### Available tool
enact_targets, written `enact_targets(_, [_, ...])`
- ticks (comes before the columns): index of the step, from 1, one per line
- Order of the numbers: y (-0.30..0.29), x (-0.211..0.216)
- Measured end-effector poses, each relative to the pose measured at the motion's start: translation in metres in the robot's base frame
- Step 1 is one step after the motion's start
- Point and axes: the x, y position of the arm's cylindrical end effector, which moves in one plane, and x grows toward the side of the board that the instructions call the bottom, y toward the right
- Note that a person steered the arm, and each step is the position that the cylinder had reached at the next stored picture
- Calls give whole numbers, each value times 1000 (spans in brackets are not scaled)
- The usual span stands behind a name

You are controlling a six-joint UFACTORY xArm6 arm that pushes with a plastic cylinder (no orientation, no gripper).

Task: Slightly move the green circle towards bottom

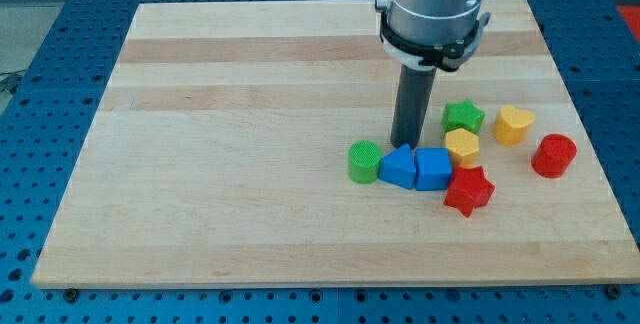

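- Right of board centre, the green circle (365,161) stands, touching the blue triangle block (398,168) at its 3 o'clock.
- My tip (403,143) sits at the circle's 2 o'clock, just beside it; it is a bare rod, grasping nothing.
- Best approach, I judge: swing to 12 o'clock, then nudge briefly toward 6, sparing the blue cube (433,169).

— What does the arm itself look like from here?

— A fat, smooth cylinder in silvery grey, cut off by the view's top. A black ring clamps its lower edge, with a pale collar showing just under it.

— And below that?

— A straight dark rod (414,104), round and plain, nearly black, narrower than the body, ending bluntly at my tip (404,145).
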Motion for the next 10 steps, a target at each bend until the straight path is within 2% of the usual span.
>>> enact_targets(1, [-17, -15])
enact_targets(3, [-56, -9])
enact_targets(10, [-57, 6])
